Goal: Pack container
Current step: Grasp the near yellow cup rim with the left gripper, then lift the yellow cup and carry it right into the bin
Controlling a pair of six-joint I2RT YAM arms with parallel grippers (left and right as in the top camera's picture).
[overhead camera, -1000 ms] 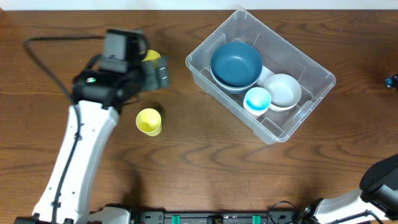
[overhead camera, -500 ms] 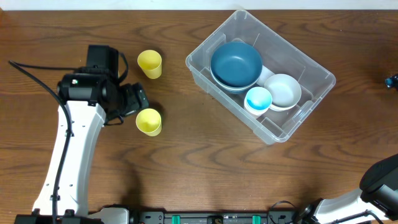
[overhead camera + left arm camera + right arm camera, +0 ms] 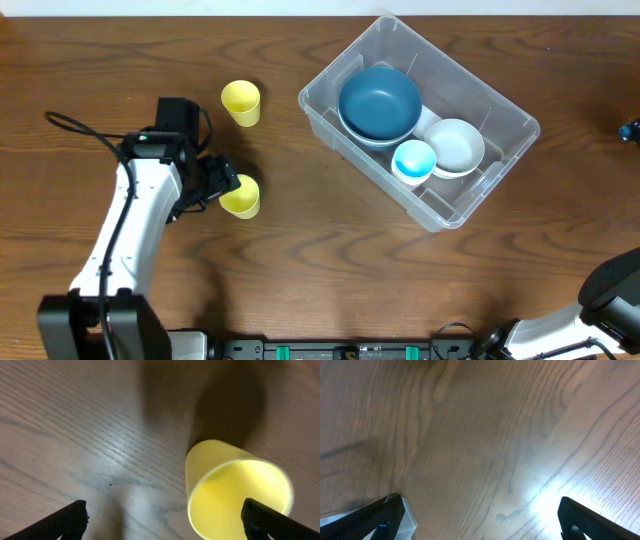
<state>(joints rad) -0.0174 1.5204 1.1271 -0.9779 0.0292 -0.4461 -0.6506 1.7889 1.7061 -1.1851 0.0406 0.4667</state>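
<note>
The clear plastic container (image 3: pixel 468 77) stands at the centre right. It holds a dark blue bowl (image 3: pixel 379 103), a white bowl (image 3: pixel 455 146) and a small light blue cup (image 3: pixel 413 160). Two yellow cups stand to its left, one further back (image 3: pixel 241 102) and one nearer (image 3: pixel 240 198). My left gripper (image 3: pixel 222 186) is open, right beside the nearer yellow cup. In the left wrist view that cup (image 3: pixel 235 490) sits between the open fingers (image 3: pixel 162 514), close to the right finger. My right gripper (image 3: pixel 480 525) is open and empty over bare wood, with a corner of the container (image 3: pixel 409 516) by its left finger.
The left arm (image 3: pixel 130 240) runs from the front left edge up to the cups. Part of the right arm (image 3: pixel 612 292) shows at the bottom right corner. The table (image 3: pixel 320 270) is dark brown wood.
My left gripper has moved from over the further yellow cup towards the front, down to the nearer yellow cup. The container and its contents have not moved.
</note>
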